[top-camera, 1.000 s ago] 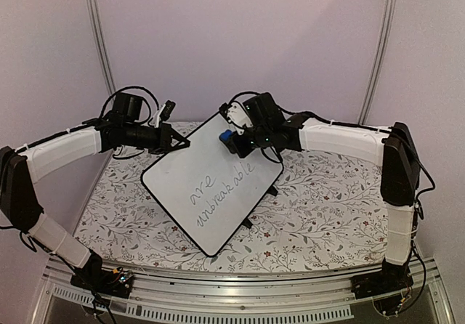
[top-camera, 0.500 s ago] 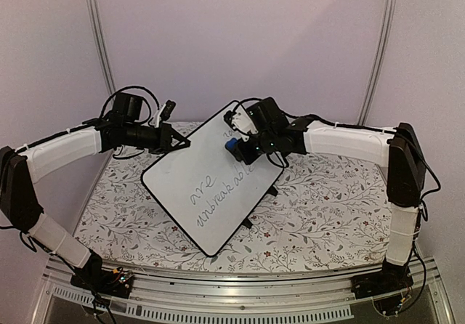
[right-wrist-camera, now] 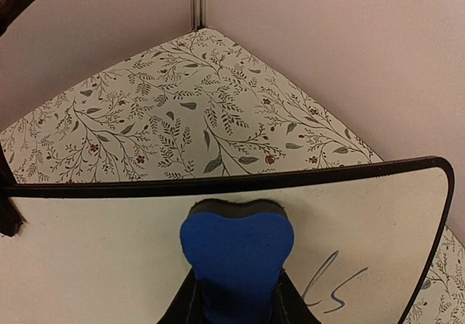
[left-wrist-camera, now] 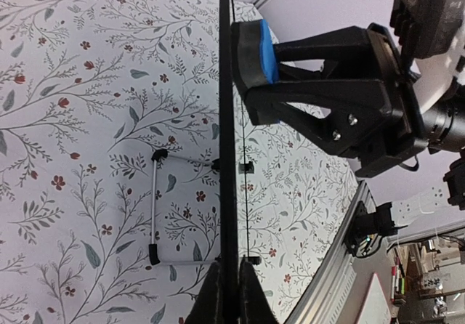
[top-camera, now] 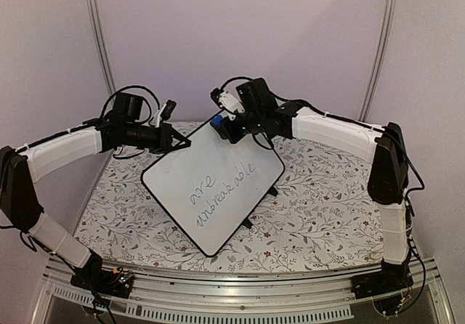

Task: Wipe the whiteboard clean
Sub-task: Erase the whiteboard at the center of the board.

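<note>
Closed tightly, the left gripper point(top-camera: 183, 143) pinches the left rim of the whiteboard point(top-camera: 211, 186). In the left wrist view its two fingertips point(left-wrist-camera: 211, 306) press on both sides of the thin black rim. The right gripper point(top-camera: 227, 126) is also closed, and it grips a blue eraser point(top-camera: 216, 121) between its fingers. The whiteboard stands in the middle of the table point(top-camera: 327, 208), which has a flowered cloth. It is tilted, with one corner toward the near edge and the opposite corner raised at the far side, and its white face looks toward the near side and upward. The eraser is at this far top corner, just under the rim. In the right wrist view the blue block sits on the white surface close to the top edge, and in the left wrist view its dark felt side seems to touch the board. Dark handwriting point(top-camera: 221, 192) runs across the middle and lower part of the board, well apart from the eraser. A small blue-grey stroke point(right-wrist-camera: 338, 284) is just to the right of the eraser in the right wrist view. Behind the board a wire stand point(left-wrist-camera: 156, 208) with black feet rests on the cloth.
</note>
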Robot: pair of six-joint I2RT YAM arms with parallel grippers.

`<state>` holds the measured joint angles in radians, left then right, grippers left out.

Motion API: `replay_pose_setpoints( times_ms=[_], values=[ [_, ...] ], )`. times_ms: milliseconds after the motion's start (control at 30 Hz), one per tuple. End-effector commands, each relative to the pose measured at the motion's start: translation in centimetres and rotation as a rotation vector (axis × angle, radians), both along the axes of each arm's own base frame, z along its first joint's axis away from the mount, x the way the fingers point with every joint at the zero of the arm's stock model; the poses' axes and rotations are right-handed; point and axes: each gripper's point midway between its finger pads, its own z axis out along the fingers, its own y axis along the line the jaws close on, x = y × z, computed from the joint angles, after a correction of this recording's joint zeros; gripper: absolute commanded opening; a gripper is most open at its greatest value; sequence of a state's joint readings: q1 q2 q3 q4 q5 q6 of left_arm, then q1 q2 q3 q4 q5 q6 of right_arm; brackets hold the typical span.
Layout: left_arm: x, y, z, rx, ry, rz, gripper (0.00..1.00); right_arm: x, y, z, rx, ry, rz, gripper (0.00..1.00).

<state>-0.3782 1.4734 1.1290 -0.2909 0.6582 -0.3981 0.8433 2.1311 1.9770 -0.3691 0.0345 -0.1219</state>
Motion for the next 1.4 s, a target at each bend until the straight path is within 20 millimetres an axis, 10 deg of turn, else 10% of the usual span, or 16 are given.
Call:
replay_pose_setpoints(
  times_ms=[0, 400, 967, 1367],
  values=[
    [0.2, -0.5, 0.3, 0.011, -0.079, -0.041, 0.00, -1.1, -1.7, -5.9, -0.111, 0.098, -0.003, 0.22],
    [0.2, -0.5, 0.4, 0.010, -0.081, -0.041, 0.00, -4.6, -6.1, -9.4, -0.141, 0.190, -0.023, 0.21],
    [0.1, -0.4, 0.5, 0.010, -0.086, -0.042, 0.00, 0.4, -2.4, -4.0, -0.041, 0.130, 0.022, 0.22],
    [0.2, -0.5, 0.4, 0.011, -0.082, -0.042, 0.00, -2.7, -5.8, -10.0, -0.139, 0.258, -0.012, 0.21]
  ],
)
